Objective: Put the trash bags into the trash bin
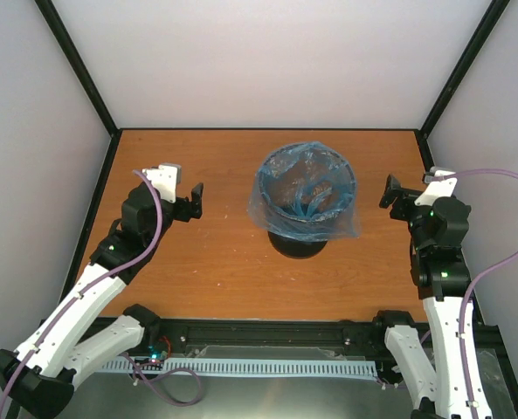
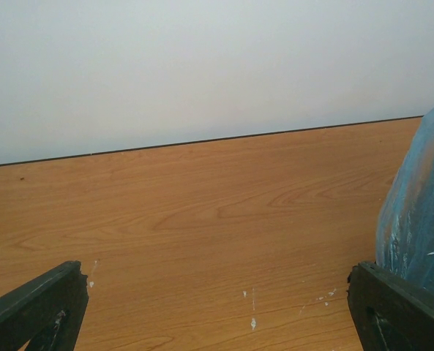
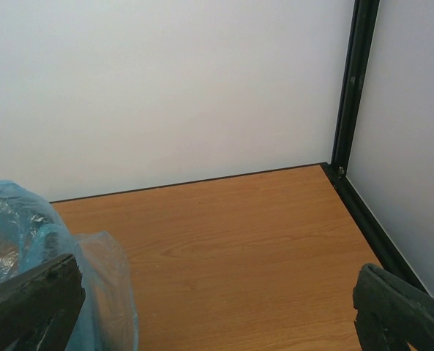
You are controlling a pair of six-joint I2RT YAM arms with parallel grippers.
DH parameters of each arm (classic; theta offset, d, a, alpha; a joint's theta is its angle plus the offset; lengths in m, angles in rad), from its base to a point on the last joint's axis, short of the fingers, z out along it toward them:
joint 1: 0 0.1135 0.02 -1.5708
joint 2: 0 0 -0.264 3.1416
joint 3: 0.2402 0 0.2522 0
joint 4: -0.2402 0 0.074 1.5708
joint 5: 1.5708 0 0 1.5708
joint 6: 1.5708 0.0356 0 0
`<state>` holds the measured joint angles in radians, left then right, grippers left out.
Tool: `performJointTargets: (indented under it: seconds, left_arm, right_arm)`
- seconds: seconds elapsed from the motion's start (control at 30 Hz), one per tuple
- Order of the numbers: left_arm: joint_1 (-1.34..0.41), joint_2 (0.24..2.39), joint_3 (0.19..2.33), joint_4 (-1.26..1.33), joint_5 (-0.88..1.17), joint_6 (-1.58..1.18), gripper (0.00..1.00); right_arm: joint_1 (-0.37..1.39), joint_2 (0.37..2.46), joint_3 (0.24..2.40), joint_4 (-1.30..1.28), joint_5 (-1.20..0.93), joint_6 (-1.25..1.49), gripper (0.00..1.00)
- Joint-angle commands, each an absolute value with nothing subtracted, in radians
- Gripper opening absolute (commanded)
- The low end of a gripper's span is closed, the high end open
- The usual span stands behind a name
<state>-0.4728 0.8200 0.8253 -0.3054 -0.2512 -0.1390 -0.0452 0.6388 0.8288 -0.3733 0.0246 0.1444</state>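
Observation:
The black trash bin (image 1: 299, 243) stands upright at the middle of the table. The light-blue trash bag (image 1: 265, 203) lines it: the film sits inside and folds out over the rim, hanging down the outside. My left gripper (image 1: 196, 201) is left of the bin, apart from it, open and empty. The left wrist view shows bare wood between its fingers (image 2: 37, 307) and the bag (image 2: 421, 212) at the right edge. My right gripper (image 1: 390, 192) is right of the bin, open and empty. The right wrist view has the bag (image 3: 26, 227) at the left, beside one finger (image 3: 34, 303).
The wooden table (image 1: 215, 262) is walled by white panels at the back and sides, with black frame posts (image 3: 352, 88) in the corners. A black rail with the arm bases (image 1: 267, 336) runs along the near edge.

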Motion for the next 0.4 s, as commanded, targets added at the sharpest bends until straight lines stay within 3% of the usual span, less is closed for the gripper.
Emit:
performJointTargets:
  seconds: [0.0, 0.37]
  left_arm:
    - [-0.469, 0.805, 0.833, -0.278, -0.265, -0.13, 0.98]
    - [-0.469, 0.816, 0.834, -0.283, -0.268, -0.133, 0.98]
  right_arm:
    - [-0.051, 0.627, 0.819, -0.342, 0.007, 0.149, 1.0]
    - [-0.051, 0.646, 0.833, -0.362, 0.005, 0.143, 1.0]
